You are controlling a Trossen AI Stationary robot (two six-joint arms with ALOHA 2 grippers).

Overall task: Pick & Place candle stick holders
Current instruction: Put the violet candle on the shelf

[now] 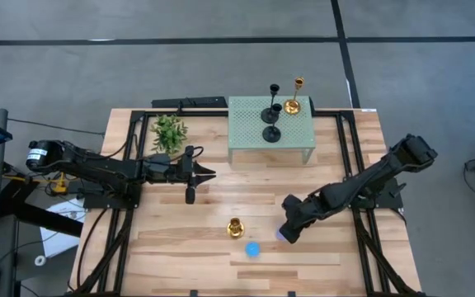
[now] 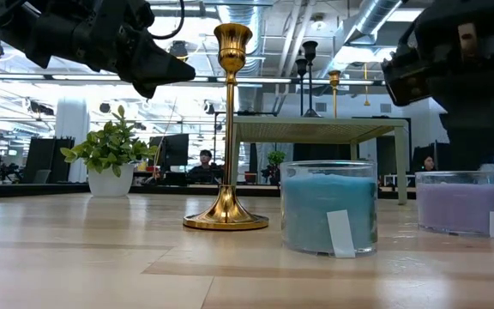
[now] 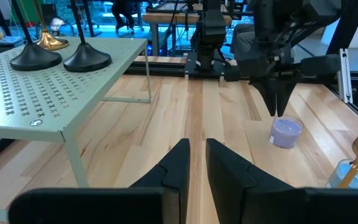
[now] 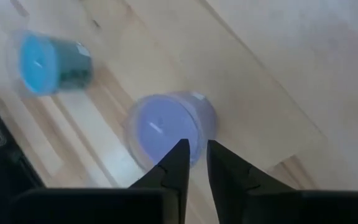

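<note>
Altogether four candlestick holders are in view: two matte black ones (image 1: 272, 124) and one shiny gold one (image 1: 293, 99) stand close together on the pale green perforated metal stand (image 1: 246, 124) at the far side of the wooden tabletop (image 1: 171, 239), while a second gold holder (image 1: 236, 228) stands upright alone near the front. Two glass jar candles sit beside it, one blue (image 1: 253, 248) and one purple (image 4: 166, 127); from above, the purple jar is almost wholly hidden under the right pincer (image 1: 286, 236). That pincer hangs just over the purple jar, fingers nearly together, holding nothing. Left pincer (image 1: 209, 173) hovers mid-table beside the single small green potted plant (image 1: 169, 132), fingers a narrow slit apart, empty.
</note>
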